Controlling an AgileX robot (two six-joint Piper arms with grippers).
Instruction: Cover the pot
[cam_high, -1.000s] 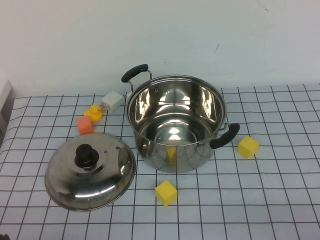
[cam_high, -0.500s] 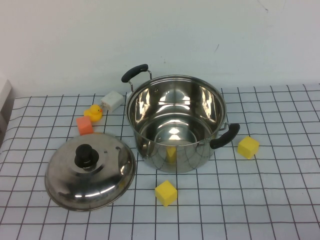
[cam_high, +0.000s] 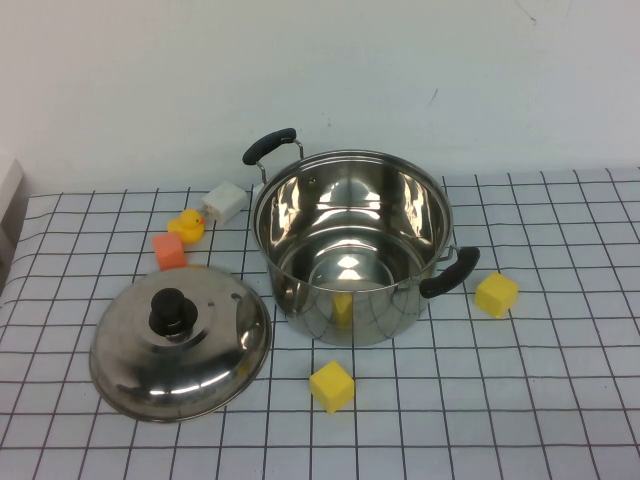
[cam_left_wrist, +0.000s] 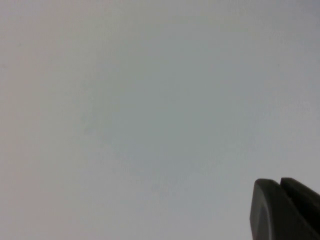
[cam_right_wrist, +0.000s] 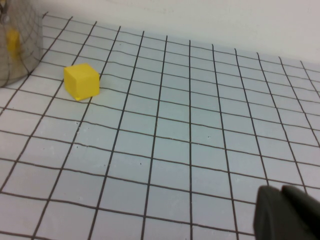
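**Pot stands open, lid beside it**

The pot (cam_high: 350, 245) sits uncovered on the gridded table (cam_high: 560, 400). Its lid (cam_high: 181, 343) lies knob-up to the pot's front left, apart from it. One yellow cube (cam_high: 332, 386) rests just in front of the pot, another (cam_high: 496, 294) just beside its right handle. Behind the lid, left of the pot, are an orange cube (cam_high: 169, 251), a rubber duck (cam_high: 187, 225) and a white block (cam_high: 225, 202).

The left gripper (cam_left_wrist: 285, 210) faces only blank wall. The right gripper (cam_right_wrist: 287, 212) hovers over bare grid, well right of the pot. Neither one holds anything.
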